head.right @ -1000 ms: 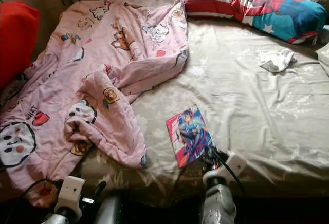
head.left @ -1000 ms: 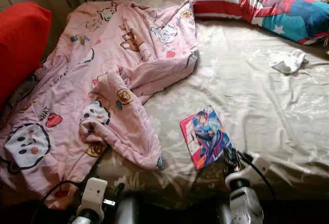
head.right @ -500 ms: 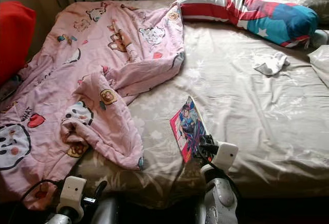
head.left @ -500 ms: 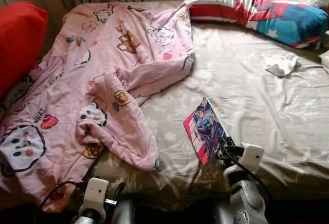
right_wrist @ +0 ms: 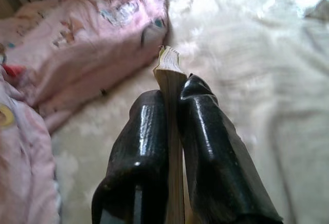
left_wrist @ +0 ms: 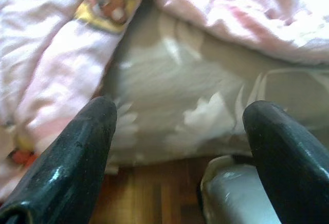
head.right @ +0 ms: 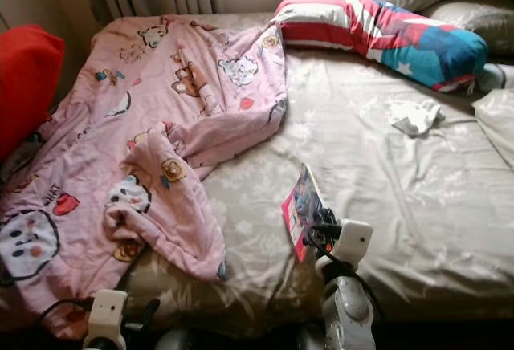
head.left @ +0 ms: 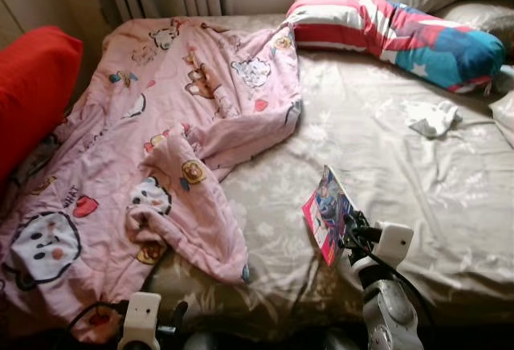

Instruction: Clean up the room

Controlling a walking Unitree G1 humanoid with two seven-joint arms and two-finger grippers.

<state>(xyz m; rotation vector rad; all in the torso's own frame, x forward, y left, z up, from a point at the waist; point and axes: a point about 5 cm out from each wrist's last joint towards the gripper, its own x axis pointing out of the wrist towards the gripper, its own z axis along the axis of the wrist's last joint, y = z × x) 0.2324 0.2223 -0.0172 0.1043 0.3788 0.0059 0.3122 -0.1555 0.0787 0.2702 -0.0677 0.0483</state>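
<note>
The book [head.left: 328, 212] with a colourful illustrated cover stands tilted on edge near the bed's [head.left: 418, 173] front edge, pinched between the right gripper's [right_wrist: 172, 126] fingers. The pink cartoon blanket [head.left: 152, 141] reads "WHAT". The left gripper [left_wrist: 180, 147] hangs low, fingers spread.

R gripper [right_wrist: 172, 106] sat low, right of centre in the head views, silver wrist rising from the bottom edge, both black fingers [right_wrist: 205, 142] clamped tight w/ a thin book [head.left: 328, 213] pinched edge-on between them. L gripper [left_wrist: 180, 147] was at the bottom left of the head views, barely in frame, arm low, fingers [left_wrist: 77, 152] spread wide apart w/ nothing between.
</note>
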